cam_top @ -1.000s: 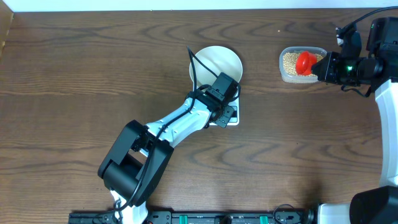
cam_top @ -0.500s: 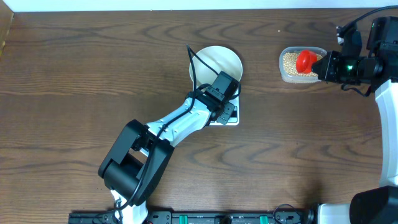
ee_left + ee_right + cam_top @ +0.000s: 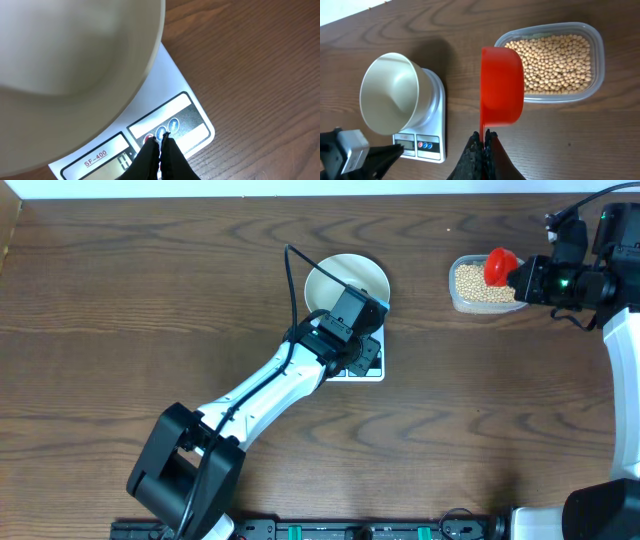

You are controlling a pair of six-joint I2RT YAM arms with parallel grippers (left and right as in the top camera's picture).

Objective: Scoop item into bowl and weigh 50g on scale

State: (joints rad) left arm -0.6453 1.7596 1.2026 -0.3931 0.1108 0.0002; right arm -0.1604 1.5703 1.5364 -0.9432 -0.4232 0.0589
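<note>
The scoop (image 3: 502,85) is gripped by its handle in the right claw (image 3: 484,134); the left claw (image 3: 161,141) is closed, empty; the beans (image 3: 555,57) are judged light, easily spilled.

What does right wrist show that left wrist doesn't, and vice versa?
Right wrist only: the red scoop gripped in the shut right tool, and the clear container of beans. Left wrist only: the SF-400 label is readable, and the left tool is seen close up, shut, with its tips at the round buttons. Both: the white bowl standing on the scale, the scale's front panel, and the wooden table.
</note>
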